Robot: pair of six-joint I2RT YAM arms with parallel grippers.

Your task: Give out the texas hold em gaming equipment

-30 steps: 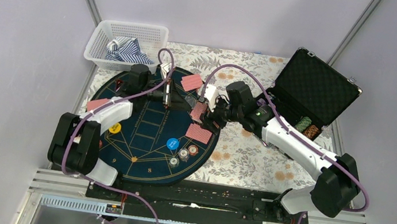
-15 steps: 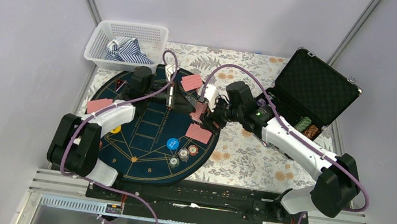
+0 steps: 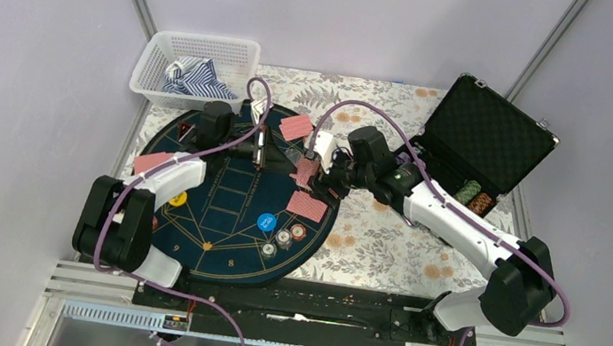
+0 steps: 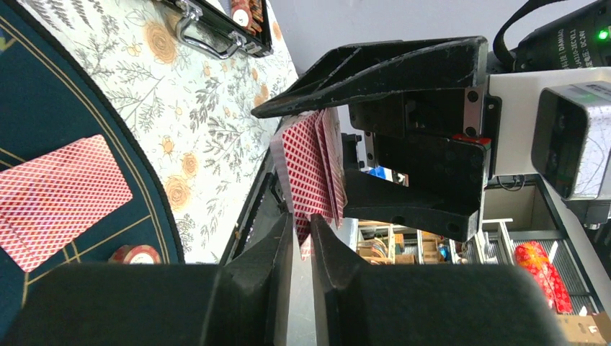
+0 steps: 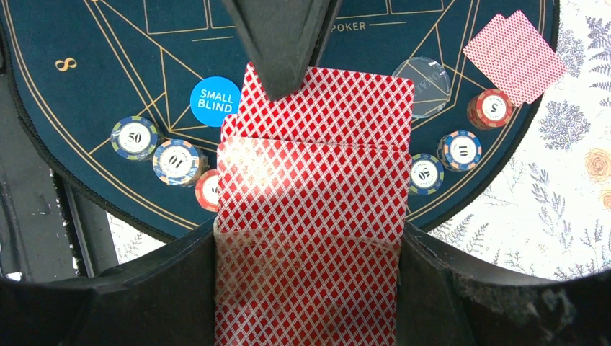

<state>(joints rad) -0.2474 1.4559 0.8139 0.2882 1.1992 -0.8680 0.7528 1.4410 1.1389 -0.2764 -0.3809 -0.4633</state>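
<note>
Nearest my side of the mat (image 3: 227, 207) sit the chips (image 3: 285, 240) and the blue disc (image 3: 266, 221). A pair of cards (image 3: 307, 205) lies face down just beyond them, at the right rim. Over the mat's far right edge my two arms meet. My right gripper (image 5: 310, 249) is clamped across a pack of cards (image 5: 310, 194). My left gripper (image 4: 301, 220) is pinched on the edge of the top card (image 5: 339, 101), which juts past the pack. Farther back stands the open case (image 3: 487, 134).
</note>
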